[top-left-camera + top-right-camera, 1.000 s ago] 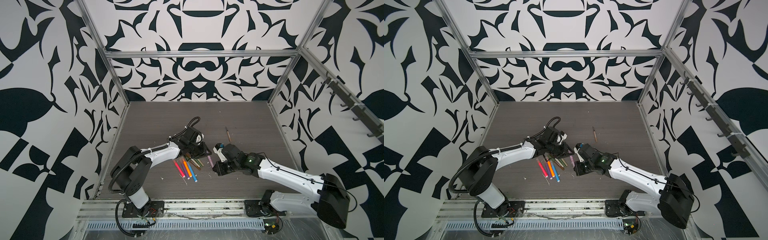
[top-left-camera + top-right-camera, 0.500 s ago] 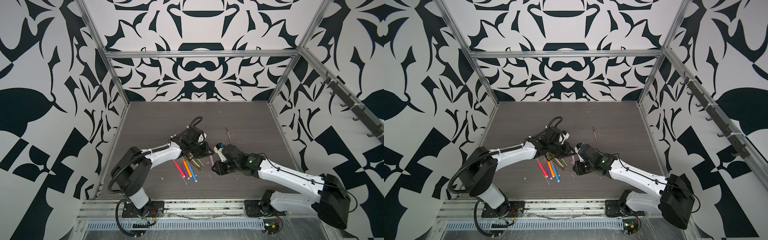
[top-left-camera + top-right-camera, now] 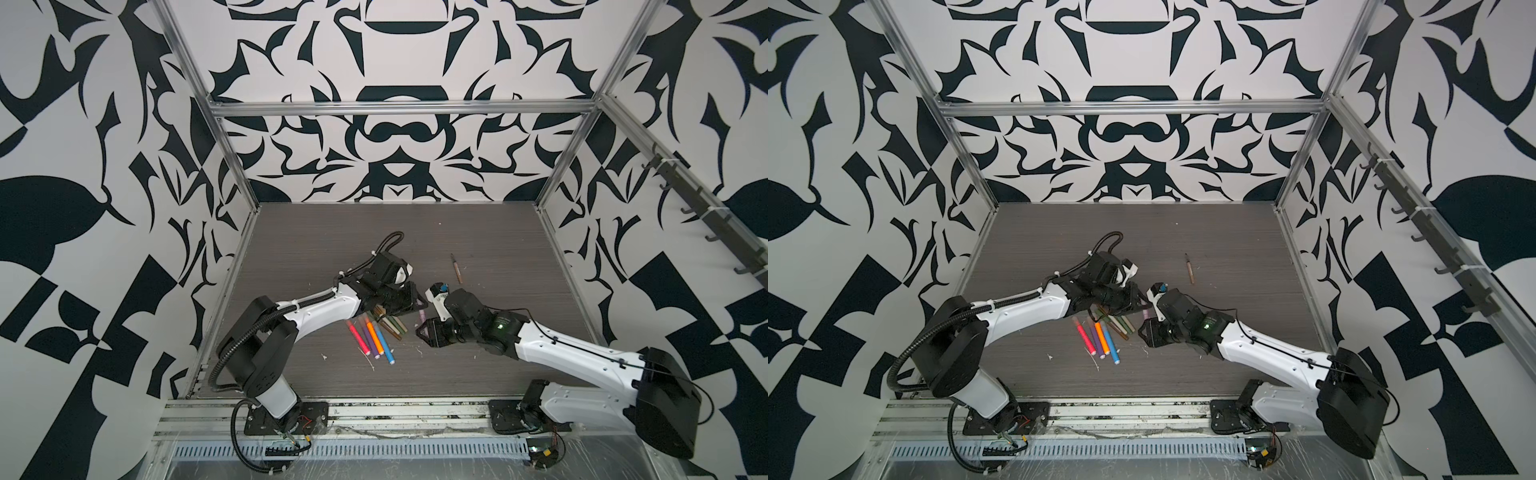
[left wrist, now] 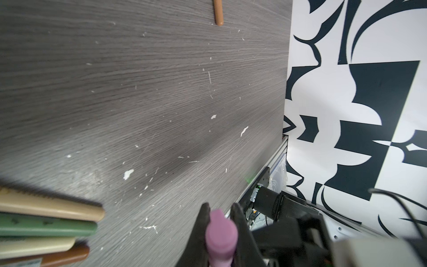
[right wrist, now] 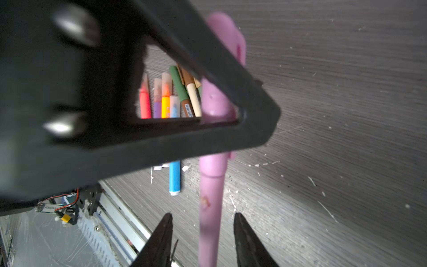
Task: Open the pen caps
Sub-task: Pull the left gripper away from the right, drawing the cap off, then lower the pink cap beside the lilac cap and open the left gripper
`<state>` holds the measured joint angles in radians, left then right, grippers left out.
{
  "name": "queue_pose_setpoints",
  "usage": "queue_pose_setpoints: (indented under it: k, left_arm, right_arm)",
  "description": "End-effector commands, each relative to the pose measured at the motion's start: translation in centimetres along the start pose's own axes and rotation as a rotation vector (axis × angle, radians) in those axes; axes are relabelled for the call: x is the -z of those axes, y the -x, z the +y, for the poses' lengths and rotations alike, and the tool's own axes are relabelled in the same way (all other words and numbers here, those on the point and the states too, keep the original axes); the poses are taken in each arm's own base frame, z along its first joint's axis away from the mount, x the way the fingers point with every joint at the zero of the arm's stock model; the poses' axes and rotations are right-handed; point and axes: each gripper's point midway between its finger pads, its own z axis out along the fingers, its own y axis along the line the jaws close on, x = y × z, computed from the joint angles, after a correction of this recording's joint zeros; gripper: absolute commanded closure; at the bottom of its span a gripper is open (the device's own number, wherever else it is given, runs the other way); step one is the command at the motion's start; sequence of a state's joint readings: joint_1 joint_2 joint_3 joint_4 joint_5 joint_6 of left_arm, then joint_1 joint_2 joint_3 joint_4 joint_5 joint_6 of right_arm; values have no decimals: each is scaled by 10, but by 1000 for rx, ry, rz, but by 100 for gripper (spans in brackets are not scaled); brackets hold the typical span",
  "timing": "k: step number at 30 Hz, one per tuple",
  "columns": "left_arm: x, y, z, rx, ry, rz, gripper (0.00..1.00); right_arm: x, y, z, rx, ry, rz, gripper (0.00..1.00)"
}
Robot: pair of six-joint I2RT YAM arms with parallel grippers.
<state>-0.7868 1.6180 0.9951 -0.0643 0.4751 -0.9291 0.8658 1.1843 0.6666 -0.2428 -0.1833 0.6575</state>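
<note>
Lilac-pink pen: was held between the two arms near the middle of the grey wood-grain table. Only a short bit of it showed in a top view.
Left gripper: its jaws were clamped on the pen's wider part, and the pen's rounded end poked out past the fingertips.
Right gripper: its jaws stood apart, one finger on each side of the pen's slimmer part. A gap showed on both sides, so nothing was touching.
Cap on that pen: a step in width showed just beyond the left grip. Whether that step was the cap's edge could not be told.
In the way: in the right wrist view, the left gripper's black finger crossed in front of the pen and hid much of the pile behind. In both top views the two gripper bodies covered nearly all of the held pen.
Bright pens: four lay side by side just in front of the left gripper: bright pink, purple, orange and blue.
Translucent caps: one sat on each bright pen, on the end nearer the left gripper.
Muted pens: they lay bunched and touching, partly under the left gripper. The left wrist view showed tan, green, cream and brown.
Lone brown pen: it lay by itself farther back, well apart from the pile.
White flecks: they were scattered over the table.
</note>
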Motion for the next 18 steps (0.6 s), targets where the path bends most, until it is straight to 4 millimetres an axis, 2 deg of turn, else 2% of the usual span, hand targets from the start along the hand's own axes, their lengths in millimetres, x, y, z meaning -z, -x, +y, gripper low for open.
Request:
queue_pose_setpoints:
  k: [1, 2, 3, 6, 10, 12, 14, 18]
  left_arm:
    - [9, 1, -15, -17, -41, -13, 100]
    - [9, 1, -15, -17, -43, -14, 100]
    - [8, 2, -15, -17, -44, -15, 100]
    - [16, 24, -9, -25, -27, -42, 100]
    - [55, 92, 14, -13, 38, -170, 100]
    - [69, 116, 20, -5, 60, -219, 100]
    - [73, 126, 18, -1, 55, -231, 100]
    - [81, 132, 18, -18, 84, -258, 100]
  right_arm:
    - [-2, 11, 9, 2, 27, -34, 78]
    - [-3, 11, 8, -2, 26, -35, 95]
    - [-4, 10, 7, -9, 21, -35, 100]
    - [-6, 5, 1, -45, 14, -37, 100]
    - [-15, -7, 3, -77, 50, -29, 100]
    - [-21, -11, 9, -64, 50, -11, 100]
    - [-25, -14, 14, -56, 53, -3, 100]
    - [-31, -15, 12, -72, 51, -6, 100]
